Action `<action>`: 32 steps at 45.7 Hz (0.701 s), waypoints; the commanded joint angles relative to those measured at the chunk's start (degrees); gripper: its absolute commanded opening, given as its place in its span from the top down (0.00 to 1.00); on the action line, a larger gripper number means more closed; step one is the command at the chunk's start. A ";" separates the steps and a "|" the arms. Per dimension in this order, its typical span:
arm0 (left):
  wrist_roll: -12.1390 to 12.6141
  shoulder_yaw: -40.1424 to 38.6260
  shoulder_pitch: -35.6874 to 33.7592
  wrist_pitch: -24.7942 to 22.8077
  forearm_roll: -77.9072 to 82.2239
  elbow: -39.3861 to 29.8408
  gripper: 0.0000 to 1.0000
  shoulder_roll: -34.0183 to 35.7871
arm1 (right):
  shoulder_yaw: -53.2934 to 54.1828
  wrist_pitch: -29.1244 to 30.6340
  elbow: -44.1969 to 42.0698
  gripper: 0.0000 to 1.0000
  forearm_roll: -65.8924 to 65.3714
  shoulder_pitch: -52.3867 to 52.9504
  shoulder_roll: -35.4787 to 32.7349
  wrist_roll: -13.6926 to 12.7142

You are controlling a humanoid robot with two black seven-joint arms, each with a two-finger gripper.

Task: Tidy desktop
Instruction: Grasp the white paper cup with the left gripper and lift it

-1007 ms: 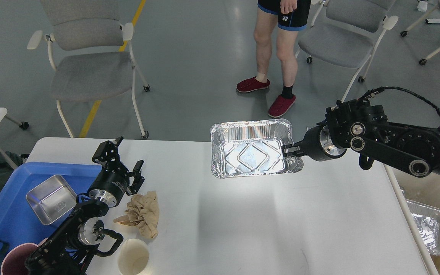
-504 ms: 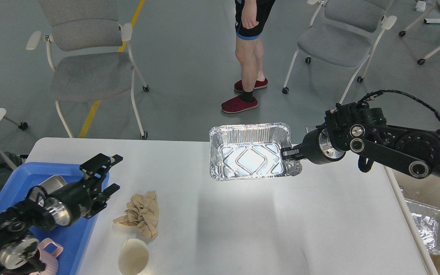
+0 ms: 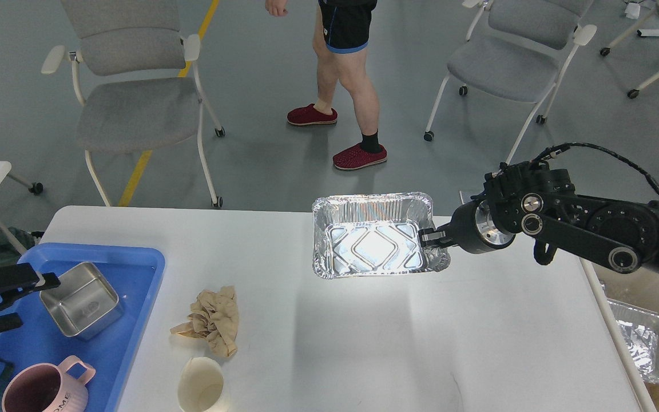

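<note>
R gripper (image 3: 431,237) is clamped on the right rim of the shiny rectangular foil tray (image 3: 372,243), now lower, at the far edge of the white rectangular desktop (image 3: 364,337). L gripper (image 3: 6,303) has pulled back to the frame's left edge over the blue plastic tray (image 3: 135,269), fingers apart. Crumpled brown paper (image 3: 210,320) hasn't moved.

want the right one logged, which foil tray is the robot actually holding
The foil tray over the desktop, pinched at its right rim by the right gripper. The other foil tray sits untouched below the table's right edge.
</note>
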 commanded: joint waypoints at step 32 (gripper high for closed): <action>5.17 4.65 -5.19 -11.15 28.94 1.44 0.08 -27.76 | 0.34 0.00 0.09 1.00 0.05 -0.28 0.20 0.02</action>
